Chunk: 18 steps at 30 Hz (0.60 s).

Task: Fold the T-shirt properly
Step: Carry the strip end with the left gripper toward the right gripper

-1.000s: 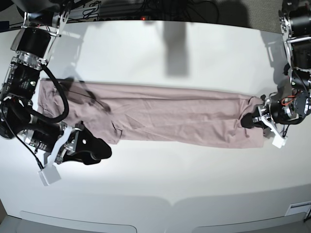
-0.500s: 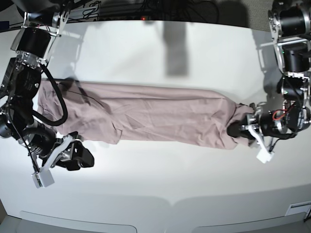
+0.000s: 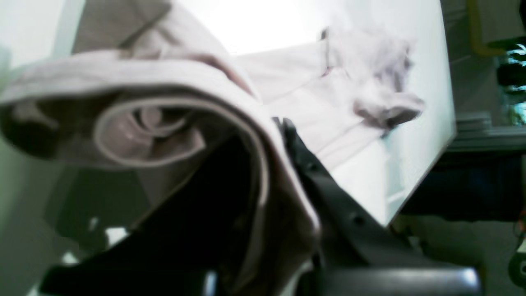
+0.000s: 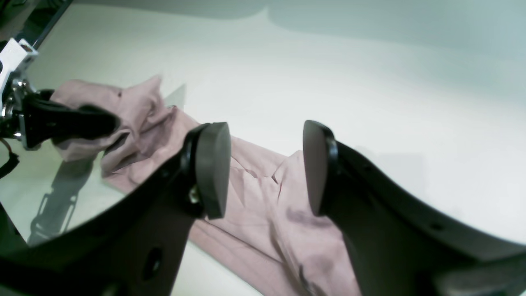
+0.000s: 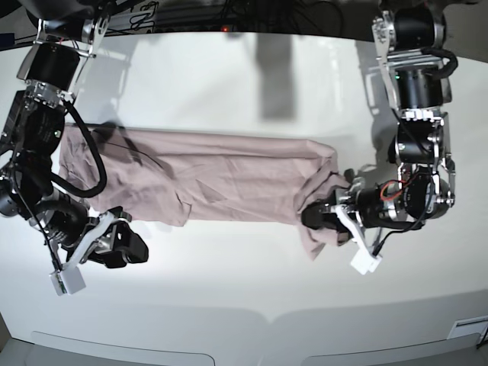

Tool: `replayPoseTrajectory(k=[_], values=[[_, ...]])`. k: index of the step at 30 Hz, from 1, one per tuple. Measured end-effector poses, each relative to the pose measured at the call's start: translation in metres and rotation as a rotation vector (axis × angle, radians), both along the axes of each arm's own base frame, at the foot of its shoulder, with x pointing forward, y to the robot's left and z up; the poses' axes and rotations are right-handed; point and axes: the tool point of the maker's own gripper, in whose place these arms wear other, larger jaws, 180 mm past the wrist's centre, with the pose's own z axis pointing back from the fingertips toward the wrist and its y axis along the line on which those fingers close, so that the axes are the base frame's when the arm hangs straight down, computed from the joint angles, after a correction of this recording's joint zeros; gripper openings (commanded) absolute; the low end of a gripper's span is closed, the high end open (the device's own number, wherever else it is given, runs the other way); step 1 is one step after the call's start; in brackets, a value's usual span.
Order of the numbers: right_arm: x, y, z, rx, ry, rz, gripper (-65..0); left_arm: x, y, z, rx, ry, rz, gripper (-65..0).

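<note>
The T-shirt (image 5: pixel 213 179) lies as a long mauve-pink band across the white table (image 5: pixel 244 305). My left gripper (image 5: pixel 314 217) is shut on the T-shirt's right end, which is lifted and bunched over toward the middle. In the left wrist view the cloth (image 3: pixel 164 82) curls over the gripper (image 3: pixel 279 123) and hides most of its jaws. My right gripper (image 5: pixel 136 248) stands open just off the shirt's front edge at the left. In the right wrist view its pads (image 4: pixel 211 168) are wide apart above the T-shirt (image 4: pixel 267 213), with the left gripper (image 4: pixel 82 121) holding cloth beyond.
Cables and dark equipment (image 5: pixel 191 15) line the table's back edge. The right arm's black cable (image 5: pixel 95 164) loops over the shirt's left end. A white label (image 5: pixel 469 328) sits at the front right corner. The table's edge (image 3: pixel 427 181) shows in the left wrist view.
My left gripper has carried the shirt's right end well to the left, shortening the band and bunching the cloth. My right gripper drew back from the shirt's edge a second ago, then stayed still.
</note>
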Motion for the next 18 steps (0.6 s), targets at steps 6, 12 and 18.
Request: replayPoseTrajectory(k=[6,12,18], values=[[0.000,0.000,0.000,0.000,0.000,0.000,-35.9,-0.002,-0.033,0.001,-0.027,0.013,-0.013,-65.0],[0.000,0.000,0.000,0.000,0.000,0.000,-35.9,-0.011,-0.063,0.002,-0.111,0.027,-0.014,-65.0],[0.000,0.000,0.000,0.001,0.000,0.001,-35.9,-0.033,-0.077,-0.020,-0.161,0.067,0.033,-65.0]])
